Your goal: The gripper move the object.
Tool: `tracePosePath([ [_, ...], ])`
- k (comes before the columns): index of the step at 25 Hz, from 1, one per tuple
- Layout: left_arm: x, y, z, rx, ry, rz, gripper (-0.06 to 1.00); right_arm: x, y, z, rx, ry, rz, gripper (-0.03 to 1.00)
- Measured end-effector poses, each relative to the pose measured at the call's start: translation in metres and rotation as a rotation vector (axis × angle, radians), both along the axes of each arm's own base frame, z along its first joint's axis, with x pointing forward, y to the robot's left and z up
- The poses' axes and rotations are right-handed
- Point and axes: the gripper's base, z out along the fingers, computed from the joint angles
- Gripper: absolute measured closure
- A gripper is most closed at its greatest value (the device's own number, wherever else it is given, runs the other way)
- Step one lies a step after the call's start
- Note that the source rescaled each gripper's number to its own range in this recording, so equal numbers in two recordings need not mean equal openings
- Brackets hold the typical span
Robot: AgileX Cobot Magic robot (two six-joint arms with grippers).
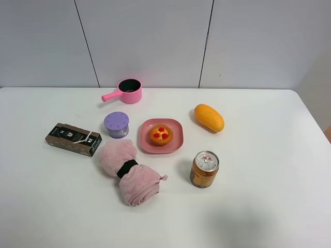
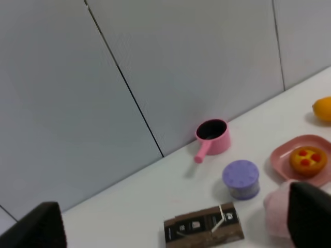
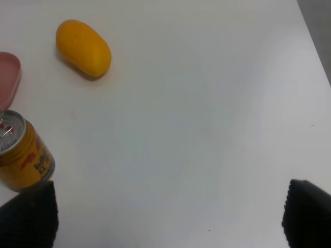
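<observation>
The golden-orange can [image 1: 204, 169] with red markings and a silver pull-tab top stands upright on the white table [image 1: 269, 196], right of the middle. It also shows in the right wrist view [image 3: 20, 155], close to one black fingertip [image 3: 28, 214]. My right gripper [image 3: 168, 213] is open and empty, its fingers wide apart over bare table beside the can. My left gripper [image 2: 170, 219] is open and empty, raised over the table's left part. Neither gripper shows in the exterior high view.
A pink plate [image 1: 176, 144] holding a tart [image 1: 161, 135] lies in the middle. Around it are a lilac lidded tub [image 1: 117, 124], a pink saucepan [image 1: 128, 91], a yellow mango [image 1: 209, 117], a brown box [image 1: 73, 139] and a rolled pink towel [image 1: 129, 173].
</observation>
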Motion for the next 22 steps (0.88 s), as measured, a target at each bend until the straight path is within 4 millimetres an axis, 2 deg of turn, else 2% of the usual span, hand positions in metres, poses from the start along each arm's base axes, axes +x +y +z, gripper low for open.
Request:
tracePosePath([
  [6,-0.003,-0.013,-0.041,0.012,0.056,0.137,0.35,0.000,0.000,0.000,0.000,0.000,0.000,-0.03],
  [10,0.004,-0.020,-0.068,-0.068,0.117,0.240,0.35,0.000,0.000,0.000,0.000,0.000,0.000,-0.03],
  [14,0.022,-0.023,-0.092,-0.151,0.126,0.305,0.35,0.000,0.000,0.000,0.000,0.000,0.000,-0.03],
  [22,0.064,-0.021,-0.151,-0.235,0.263,0.349,0.35,0.000,0.000,0.000,0.000,0.000,0.000,-0.03],
])
